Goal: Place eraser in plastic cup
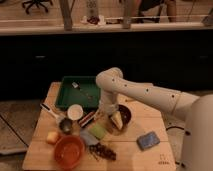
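Observation:
A small white plastic cup [75,112] stands upright on the wooden table [150,162], just in front of the green tray. A small dark, oblong eraser [88,119] lies right next to the cup on its right side. My gripper [103,115] hangs from the white arm, low over the table between the eraser and a dark bowl. It is just to the right of the eraser. I cannot tell whether it touches the eraser.
A green tray [67,97] with a fork sits at the back left. A dark bowl [124,116], green sponge [97,131], blue sponge [148,140], orange bowl [69,151], metal scoop [64,125] and yellow piece [51,137] crowd the front.

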`<action>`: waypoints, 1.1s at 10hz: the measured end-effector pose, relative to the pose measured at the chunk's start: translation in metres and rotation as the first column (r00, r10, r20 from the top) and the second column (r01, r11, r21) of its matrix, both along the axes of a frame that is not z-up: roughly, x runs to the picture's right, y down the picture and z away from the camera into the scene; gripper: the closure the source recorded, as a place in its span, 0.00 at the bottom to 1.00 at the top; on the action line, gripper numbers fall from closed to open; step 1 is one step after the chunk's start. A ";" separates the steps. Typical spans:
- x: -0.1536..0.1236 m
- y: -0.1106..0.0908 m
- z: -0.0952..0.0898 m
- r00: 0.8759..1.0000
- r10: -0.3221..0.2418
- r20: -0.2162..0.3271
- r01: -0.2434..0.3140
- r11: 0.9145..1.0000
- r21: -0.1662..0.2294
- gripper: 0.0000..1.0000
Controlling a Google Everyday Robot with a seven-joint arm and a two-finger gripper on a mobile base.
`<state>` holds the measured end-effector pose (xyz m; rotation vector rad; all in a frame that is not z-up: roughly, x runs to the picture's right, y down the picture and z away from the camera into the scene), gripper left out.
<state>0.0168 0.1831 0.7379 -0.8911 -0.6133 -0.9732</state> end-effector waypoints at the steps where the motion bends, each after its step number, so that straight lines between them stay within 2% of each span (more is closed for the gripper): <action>1: 0.000 0.000 0.000 1.000 0.001 0.002 -0.001 1.000 0.001 0.20; 11: 0.002 -0.004 -0.003 1.000 0.022 0.013 -0.022 1.000 0.016 0.20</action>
